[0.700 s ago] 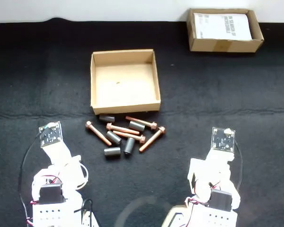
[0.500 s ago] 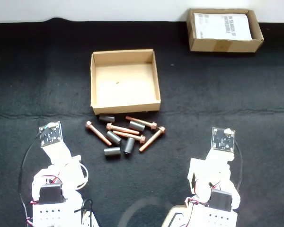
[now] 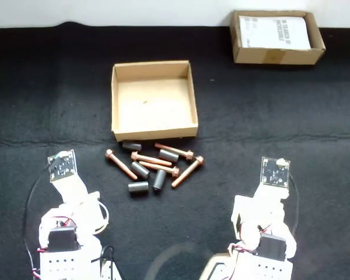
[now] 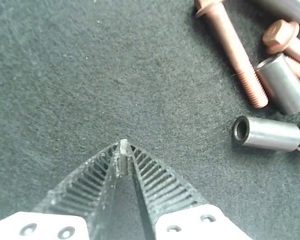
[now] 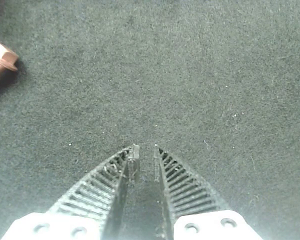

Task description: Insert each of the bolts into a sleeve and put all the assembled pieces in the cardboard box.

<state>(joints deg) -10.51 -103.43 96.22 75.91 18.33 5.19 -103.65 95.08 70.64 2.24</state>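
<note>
Nothing done yet, as far as can be judged: the cardboard box [image 3: 154,108] has no pieces in it; all five bolts [image 3: 151,158] and five sleeves [image 3: 138,188] lie loose in one heap on the tabletop [image 3: 280,116], none mated.

Left end effector [image 4: 122,150]: jaws closed tip to tip, gripping nothing, low over bare cloth; nearest sleeve [image 4: 270,133] lies on its side just ahead and off to one side, bore open toward it, w/ a bolt [image 4: 235,60] a bit beyond.

Right end effector [image 5: 145,155]: all but closed, a thin slit between the jaws, nothing in it; a bolt head [image 5: 2,57] sits well ahead, off to its side.

The heap lies ahead of both end effectors and between them, nearer the left; the box is just beyond the heap.

Left to do, by my read: every step, i.e. five insertions, then five drops into the box.

A second box [image 3: 262,55] w/ a paper sheet sits far beyond the right end effector.
</note>
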